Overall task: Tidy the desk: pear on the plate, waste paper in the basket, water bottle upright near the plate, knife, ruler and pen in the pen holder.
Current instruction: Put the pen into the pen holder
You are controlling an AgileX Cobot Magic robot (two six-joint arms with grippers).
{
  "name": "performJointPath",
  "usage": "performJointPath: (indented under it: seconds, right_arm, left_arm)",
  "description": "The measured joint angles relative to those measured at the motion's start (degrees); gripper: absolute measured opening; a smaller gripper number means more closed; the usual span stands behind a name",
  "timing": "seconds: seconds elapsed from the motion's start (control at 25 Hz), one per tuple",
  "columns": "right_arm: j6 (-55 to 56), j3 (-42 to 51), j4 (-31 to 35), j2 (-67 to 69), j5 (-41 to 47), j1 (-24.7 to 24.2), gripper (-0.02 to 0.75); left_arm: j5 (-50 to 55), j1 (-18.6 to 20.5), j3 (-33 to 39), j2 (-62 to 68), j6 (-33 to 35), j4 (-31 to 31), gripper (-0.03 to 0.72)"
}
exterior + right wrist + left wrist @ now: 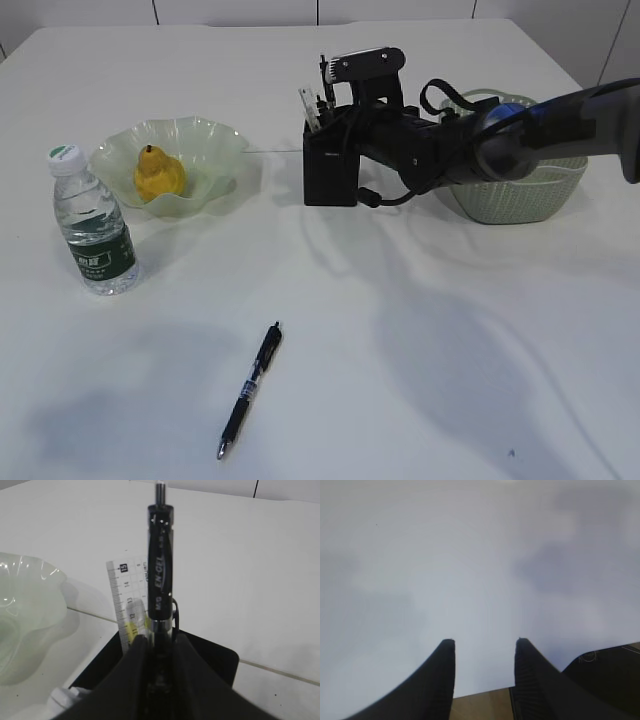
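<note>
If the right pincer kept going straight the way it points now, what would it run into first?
The right pincer points nearly level across the top of the pen holder, its fingers around a black pen standing upright. Going on, it would probably meet the ruler standing inside the holder; depth is hard to judge.

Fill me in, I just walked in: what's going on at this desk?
The right gripper holds a black pen upright over the pen holder, where the ruler already stands. The pear sits on the plate, the water bottle upright beside it. Another pen lies on the desk.
</note>
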Motion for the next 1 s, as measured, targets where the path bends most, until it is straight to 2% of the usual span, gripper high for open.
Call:
performJointPath:
  seconds: [1.0]
  right_arm:
    - [0.0, -1.6, -0.5, 0.0, 2.1, 0.0, 0.175]
  left_arm:
    - [0.0, 0.0, 0.0, 0.0, 0.0, 0.0, 0.275]
